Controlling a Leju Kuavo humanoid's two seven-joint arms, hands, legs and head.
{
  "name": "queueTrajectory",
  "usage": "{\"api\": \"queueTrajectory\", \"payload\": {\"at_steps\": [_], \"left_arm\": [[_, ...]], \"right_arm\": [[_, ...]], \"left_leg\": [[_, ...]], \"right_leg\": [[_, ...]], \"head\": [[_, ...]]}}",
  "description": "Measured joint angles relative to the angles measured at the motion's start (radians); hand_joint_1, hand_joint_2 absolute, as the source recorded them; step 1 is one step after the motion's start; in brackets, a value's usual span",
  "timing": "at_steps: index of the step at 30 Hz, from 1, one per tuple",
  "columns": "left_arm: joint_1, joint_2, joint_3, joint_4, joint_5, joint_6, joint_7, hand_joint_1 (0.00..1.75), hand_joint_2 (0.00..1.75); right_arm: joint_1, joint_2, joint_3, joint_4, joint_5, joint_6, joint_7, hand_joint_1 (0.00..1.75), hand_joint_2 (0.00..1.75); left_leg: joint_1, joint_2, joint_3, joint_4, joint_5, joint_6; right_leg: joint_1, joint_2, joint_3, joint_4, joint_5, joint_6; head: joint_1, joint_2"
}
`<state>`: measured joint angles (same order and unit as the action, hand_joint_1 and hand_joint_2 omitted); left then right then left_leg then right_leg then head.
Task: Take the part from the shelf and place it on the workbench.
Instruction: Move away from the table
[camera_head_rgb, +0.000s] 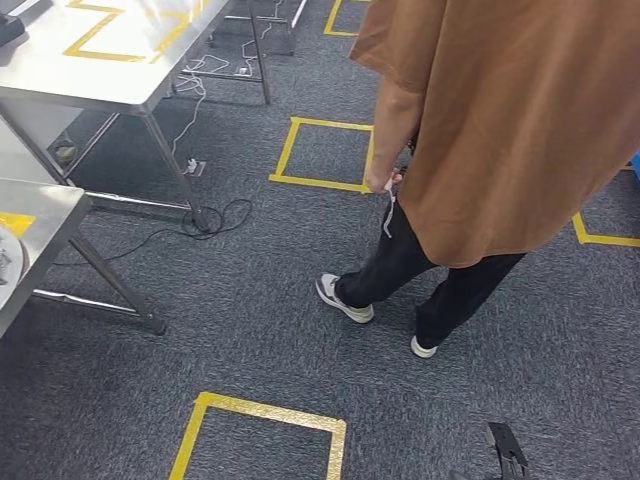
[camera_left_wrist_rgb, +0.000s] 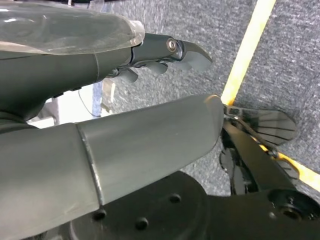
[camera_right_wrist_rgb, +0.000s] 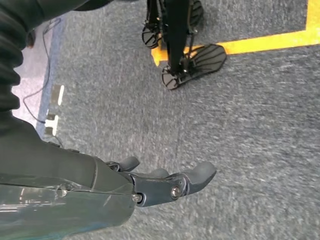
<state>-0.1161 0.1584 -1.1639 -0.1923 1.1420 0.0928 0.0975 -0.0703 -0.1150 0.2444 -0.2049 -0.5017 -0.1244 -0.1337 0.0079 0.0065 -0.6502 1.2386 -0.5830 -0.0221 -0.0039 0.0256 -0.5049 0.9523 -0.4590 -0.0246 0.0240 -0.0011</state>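
Grey carpet (camera_head_rgb: 249, 320) under empty hands.

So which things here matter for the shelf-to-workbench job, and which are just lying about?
For the job:
left hand, holding nothing
right hand, holding nothing
steel table, possibly the workbench

Lying about:
person in brown top
yellow floor-tape squares
cables on carpet

Grey carpet floor (camera_head_rgb: 249, 330) with yellow tape squares (camera_head_rgb: 260, 410), cable (camera_head_rgb: 215, 218), steel tables (camera_head_rgb: 113, 60).

A person (camera_head_rgb: 483, 140) in a brown top stands on grey carpet (camera_head_rgb: 249, 330) beside yellow tape squares (camera_head_rgb: 260, 432).
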Motion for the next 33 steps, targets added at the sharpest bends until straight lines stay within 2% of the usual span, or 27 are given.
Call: {"api": "queueTrajectory", "payload": {"at_steps": [1,3,4,5,7,9,10,11,13,14,15,16,18,19,20,21,23,24,25,27,28,29,30,31,33], "left_arm": [[0.0,0.0,0.0,0.0,0.001,0.001,0.001,0.0,0.0],[0.0,0.002,0.0,0.0,0.002,0.003,0.002,0.0,0.0],[-0.001,0.003,0.0,0.0,0.002,0.003,0.002,0.0,0.0],[-0.001,0.004,0.0,0.0,0.002,0.003,0.002,0.0,0.0],[-0.003,0.003,0.0,0.0,0.002,0.003,0.003,0.0,0.0],[-0.004,0.003,0.0,0.0,0.002,0.003,0.003,0.0,0.0],[-0.005,0.003,0.0,0.0,0.002,0.003,0.003,0.0,0.0],[-0.005,0.003,0.0,0.0,0.002,0.003,0.003,0.0,0.0],[-0.003,0.004,0.0,0.0,0.003,0.004,0.003,0.0,0.0],[-0.003,0.004,0.0,0.0,0.003,0.004,0.003,0.0,0.0],[-0.002,0.004,0.0,0.0,0.003,0.005,0.003,0.0,0.0],[-0.002,0.004,0.0,0.0,0.003,0.005,0.002,0.0,0.0],[-0.002,0.004,0.0,0.0,0.004,0.006,0.001,0.0,0.0],[-0.002,0.004,0.0,0.0,0.004,0.006,0.0,0.0,0.0],[-0.002,0.004,0.0,0.0,0.005,0.006,0.0,0.0,0.0],[-0.002,0.004,0.0,0.0,0.006,0.006,-0.001,0.0,0.0],[-0.004,0.004,0.0,0.0,0.006,0.006,-0.001,0.0,0.0],[-0.005,0.004,0.0,0.0,0.007,0.006,-0.001,0.0,0.0],[-0.006,0.004,0.0,0.0,0.007,0.006,-0.001,0.0,0.0],[-0.004,0.003,0.0,0.0,0.01,0.006,-0.002,0.0,0.0],[-0.002,0.003,0.0,0.0,0.011,0.006,-0.002,0.0,0.0],[-0.001,0.002,0.0,0.0,0.012,0.006,-0.002,0.0,0.0],[0.001,0.002,0.0,0.0,0.013,0.006,-0.002,0.0,0.0],[0.002,0.001,0.0,0.0,0.013,0.006,-0.003,0.0,0.0],[0.002,0.001,0.0,0.0,0.013,0.006,-0.003,0.0,0.0]], "right_arm": [[0.0,0.0,0.0,0.0,0.0,0.0,-0.001,0.0,0.0],[-0.001,0.0,0.0,0.0,-0.002,0.0,-0.004,0.0,0.0],[-0.001,0.0,0.0,0.0,-0.002,0.0,-0.006,0.0,0.0],[-0.002,0.0,0.0,0.0,-0.002,0.001,-0.007,0.0,0.0],[0.0,0.0,0.001,0.0,-0.003,0.002,-0.01,0.0,0.0],[0.002,0.0,0.001,0.0,-0.003,0.003,-0.01,0.0,0.0],[0.002,0.0,0.001,0.0,-0.003,0.003,-0.01,0.0,0.0],[0.001,0.0,0.001,0.0,-0.003,0.003,-0.011,0.0,0.0],[0.0,0.0,0.002,0.0,-0.003,0.004,-0.012,0.0,0.0],[0.001,0.0,0.002,0.0,-0.003,0.004,-0.012,0.0,0.0],[0.002,0.0,0.002,0.0,-0.003,0.005,-0.012,0.0,0.0],[0.003,0.0,0.002,0.0,-0.003,0.006,-0.013,0.0,0.0],[0.002,0.0,0.002,0.0,-0.003,0.006,-0.013,0.0,0.0],[0.001,0.0,0.002,0.0,-0.003,0.007,-0.013,0.0,0.0],[0.0,0.0,0.002,0.0,-0.003,0.007,-0.013,0.0,0.0],[-0.001,0.0,0.002,0.0,-0.003,0.007,-0.013,0.0,0.0],[0.001,0.0,0.003,0.0,-0.003,0.008,-0.013,0.0,0.0],[0.001,0.0,0.003,0.0,-0.003,0.008,-0.013,0.0,0.0],[0.001,0.0,0.003,0.0,-0.003,0.008,-0.013,0.0,0.0],[-0.001,0.0,0.003,0.001,-0.003,0.008,-0.013,0.0,0.0],[-0.002,0.0,0.002,0.001,-0.003,0.008,-0.012,0.0,0.0],[-0.002,0.0,0.002,0.001,-0.003,0.008,-0.011,0.0,0.0],[-0.001,0.0,0.003,0.001,-0.004,0.008,-0.01,0.0,0.0],[-0.001,0.0,0.003,0.001,-0.004,0.008,-0.009,0.0,0.0],[-0.001,0.0,0.003,0.001,-0.004,0.009,-0.009,0.0,0.0]], "left_leg": [[0.0,-0.002,0.02,-0.049,0.035,0.002],[0.001,-0.026,0.083,-0.193,0.106,0.009],[0.001,-0.036,0.106,-0.247,0.125,0.012],[0.001,-0.045,0.118,-0.276,0.131,0.014],[-0.001,-0.036,0.121,-0.288,0.13,0.019],[0.0,-0.02,0.126,-0.297,0.135,0.03],[0.001,-0.012,0.128,-0.301,0.136,0.035],[0.001,-0.003,0.129,-0.302,0.137,0.038],[0.0,0.014,0.129,-0.302,0.135,0.042],[0.0,0.022,0.129,-0.302,0.134,0.042],[0.0,0.029,0.13,-0.302,0.133,0.041],[0.001,0.036,0.133,-0.301,0.132,0.039],[0.0,0.049,0.14,-0.3,0.126,0.032],[-0.002,0.055,0.142,-0.298,0.124,0.027],[-0.004,0.063,0.143,-0.297,0.122,0.022],[-0.006,0.07,0.143,-0.296,0.122,0.017],[-0.004,0.079,0.144,-0.294,0.118,0.007],[-0.002,0.068,0.14,-0.281,0.106,0.002],[0.0,0.051,0.127,-0.249,0.084,-0.002],[0.002,0.013,0.069,-0.123,0.015,-0.006],[0.002,0.005,0.033,-0.051,-0.013,-0.006],[0.002,0.002,0.006,0.0,-0.025,-0.005],[0.002,0.0,-0.004,0.013,-0.016,-0.004],[0.002,-0.002,0.005,-0.016,0.013,-0.001],[0.002,-0.023,0.062,-0.151,0.091,0.005]], "right_leg": [[0.0,0.009,0.001,0.001,0.0,0.0],[0.002,0.027,0.0,0.005,-0.002,0.004],[0.003,0.035,-0.003,0.008,-0.003,0.007],[0.003,0.042,-0.006,0.01,-0.004,0.011],[0.0,0.055,-0.01,0.01,-0.003,0.022],[-0.003,0.04,-0.021,0.031,-0.02,0.033],[-0.004,0.025,-0.037,0.069,-0.044,0.038],[-0.005,0.007,-0.062,0.128,-0.079,0.042],[-0.008,-0.009,-0.122,0.266,-0.141,0.05],[-0.011,-0.012,-0.138,0.305,-0.149,0.054],[-0.014,-0.015,-0.136,0.305,-0.138,0.057],[-0.017,-0.021,-0.115,0.265,-0.11,0.06],[-0.018,-0.05,-0.046,0.124,-0.042,0.061],[-0.015,-0.065,-0.019,0.066,-0.024,0.058],[-0.011,-0.075,-0.005,0.03,-0.018,0.053],[-0.007,-0.076,-0.003,0.018,-0.021,0.046],[-0.007,-0.06,-0.003,0.012,-0.018,0.032],[-0.008,-0.053,0.0,0.009,-0.015,0.024],[-0.009,-0.046,0.002,0.005,-0.011,0.017],[-0.008,-0.032,0.001,0.004,-0.005,0.008],[-0.006,-0.023,-0.002,0.004,-0.004,0.006],[-0.005,-0.013,-0.003,0.004,-0.004,0.005],[-0.004,-0.003,-0.003,0.004,-0.004,0.004],[-0.004,0.008,-0.001,0.005,-0.004,0.005],[-0.004,0.028,0.0,0.006,-0.005,0.007]], "head": [[-0.005,0.0],[-0.017,0.0],[-0.021,0.0],[-0.022,0.0],[-0.02,0.0],[-0.017,0.0],[-0.012,0.0],[-0.006,0.0],[0.006,0.0],[0.011,0.0],[0.015,0.0],[0.02,0.0],[0.032,0.0],[0.037,0.0],[0.038,0.0],[0.035,0.0],[0.025,0.0],[0.02,0.0],[0.015,0.0],[0.004,0.0],[-0.001,0.0],[-0.006,0.0],[-0.01,0.0],[-0.015,0.0],[-0.024,0.0]]}}
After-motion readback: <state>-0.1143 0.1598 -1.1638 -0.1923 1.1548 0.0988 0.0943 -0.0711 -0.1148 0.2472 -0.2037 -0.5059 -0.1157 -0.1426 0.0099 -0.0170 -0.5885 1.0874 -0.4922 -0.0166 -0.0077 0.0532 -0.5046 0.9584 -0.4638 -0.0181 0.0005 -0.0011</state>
